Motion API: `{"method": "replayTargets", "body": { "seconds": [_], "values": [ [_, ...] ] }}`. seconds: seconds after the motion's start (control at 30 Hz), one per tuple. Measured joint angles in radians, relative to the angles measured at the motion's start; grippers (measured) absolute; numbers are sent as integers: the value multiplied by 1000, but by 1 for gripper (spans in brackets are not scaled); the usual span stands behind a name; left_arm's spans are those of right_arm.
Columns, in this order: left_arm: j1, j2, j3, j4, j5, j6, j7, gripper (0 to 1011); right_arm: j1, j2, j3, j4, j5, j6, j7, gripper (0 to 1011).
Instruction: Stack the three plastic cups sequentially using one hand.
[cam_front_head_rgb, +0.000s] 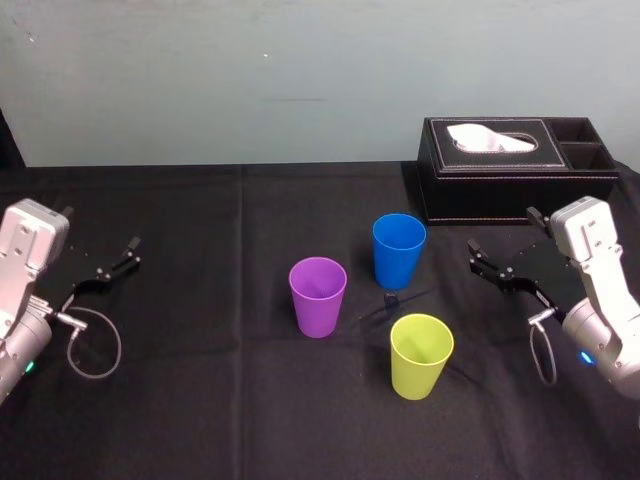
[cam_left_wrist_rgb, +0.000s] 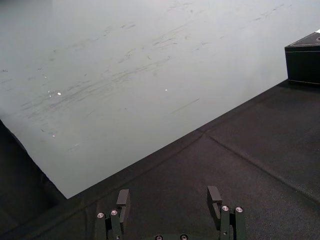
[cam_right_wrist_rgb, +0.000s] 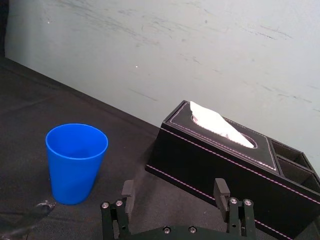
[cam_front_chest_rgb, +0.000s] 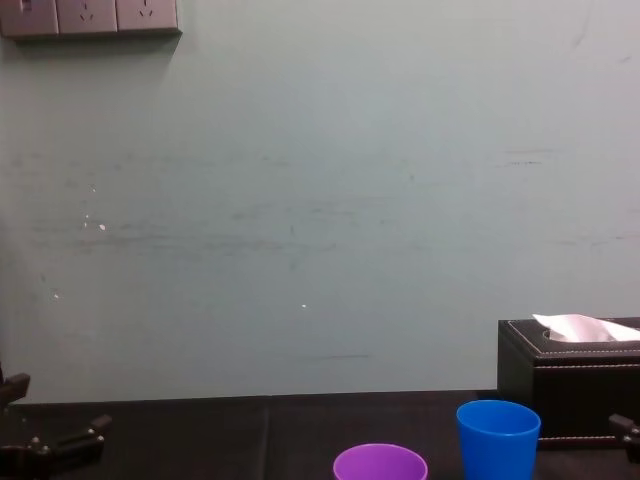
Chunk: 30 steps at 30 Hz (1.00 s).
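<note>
Three cups stand upright and apart on the black cloth: the purple cup at centre, the blue cup behind and to its right, the yellow-green cup nearest the front. My right gripper hovers open to the right of the blue cup, a gap away, with nothing between its fingers. At the far left my left gripper is idle and open, well clear of the cups. The chest view shows the rims of the purple cup and the blue cup.
A black leather tissue box with a white tissue stands at the back right, just behind my right gripper. A small dark metal piece lies on the cloth between the blue and yellow-green cups. A pale wall backs the table.
</note>
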Motion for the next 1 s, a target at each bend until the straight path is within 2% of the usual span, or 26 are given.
{"method": "replayTargets", "body": {
  "seconds": [1.0],
  "values": [
    [0,0,0,0,0,0,0,1010,0,0,0,0,0,0,0,1003]
  ]
}}
